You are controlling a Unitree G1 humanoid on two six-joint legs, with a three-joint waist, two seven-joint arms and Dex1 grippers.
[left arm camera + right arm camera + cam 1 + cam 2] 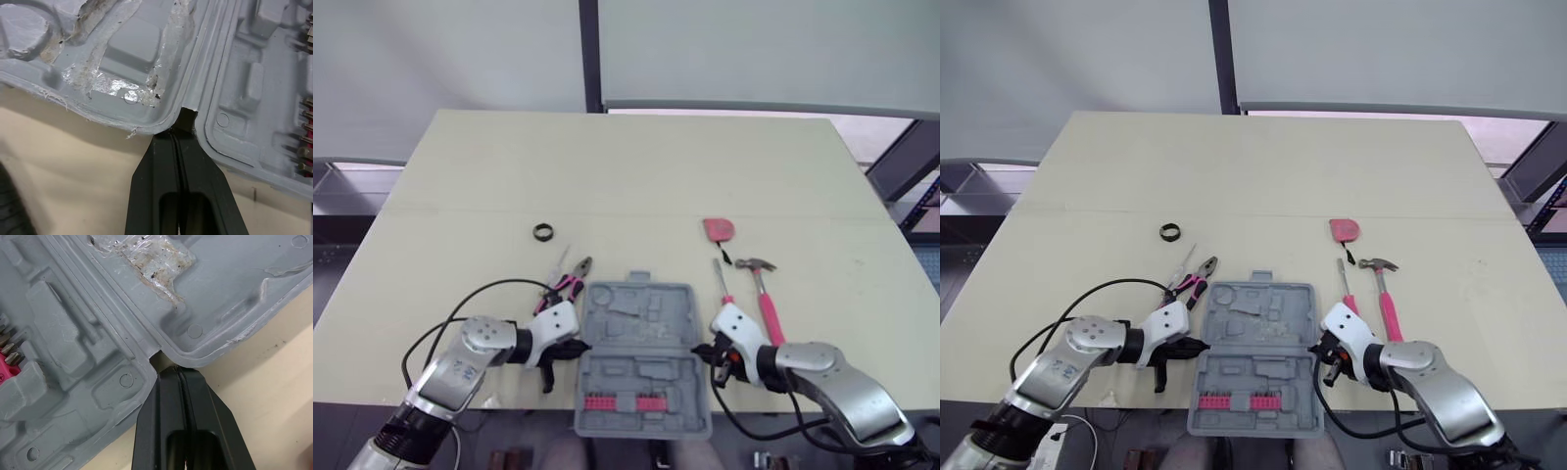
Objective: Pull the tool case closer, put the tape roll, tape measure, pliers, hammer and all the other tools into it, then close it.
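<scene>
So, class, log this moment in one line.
tool case: open | left claw: shut, at hinge notch | right claw: shut, at opposite notch | hammer, pliers: outside

The tool case (641, 357) lies open to reach from above. The left gripper (578, 348) and right gripper (701, 351), jaws pressed together, block its hinge ends. Pliers (566, 284) crowd its far-left corner. A screwdriver (720, 279) and hammer (764, 299) line its right side. Straight beyond it the counter (636, 176) is bare.
</scene>
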